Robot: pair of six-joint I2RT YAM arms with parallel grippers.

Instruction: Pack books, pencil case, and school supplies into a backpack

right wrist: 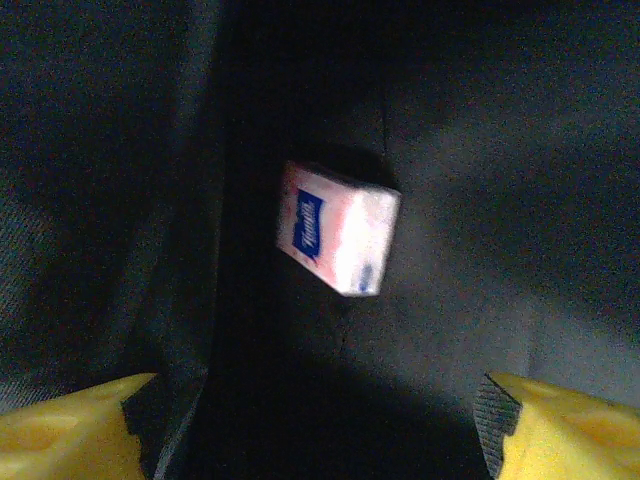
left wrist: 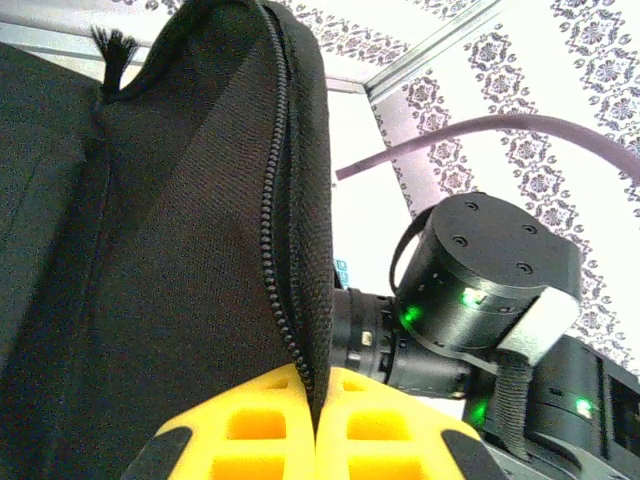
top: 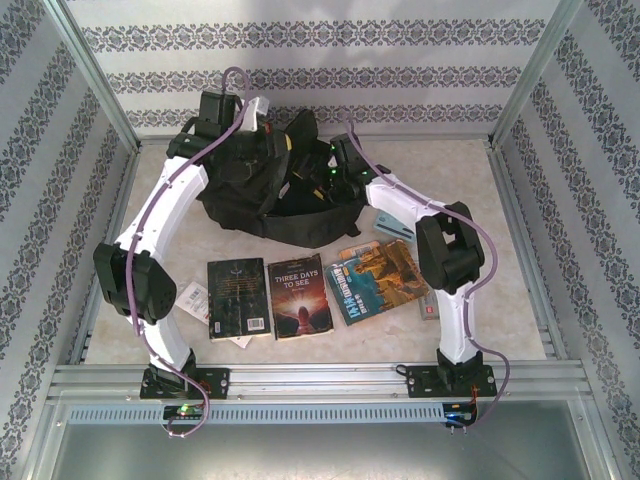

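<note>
Withdrawal looks to be the step: the pink-and-white packet already lies inside the backpack, at the far middle of the table, under the right tool, whose fingers are spread and empty. The left tool is clenched on the bag's zipper edge, propping the mouth. Best to lift the right tool straight out — clear of the fabric — with the left gripping firm, then go for the books nearer in.

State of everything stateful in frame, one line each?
left gripper: shut on backpack zip edge
backpack: open
packet: lying inside backpack, unheld
right gripper: open, facing packet
books: closed, flat on table, not packed
</note>
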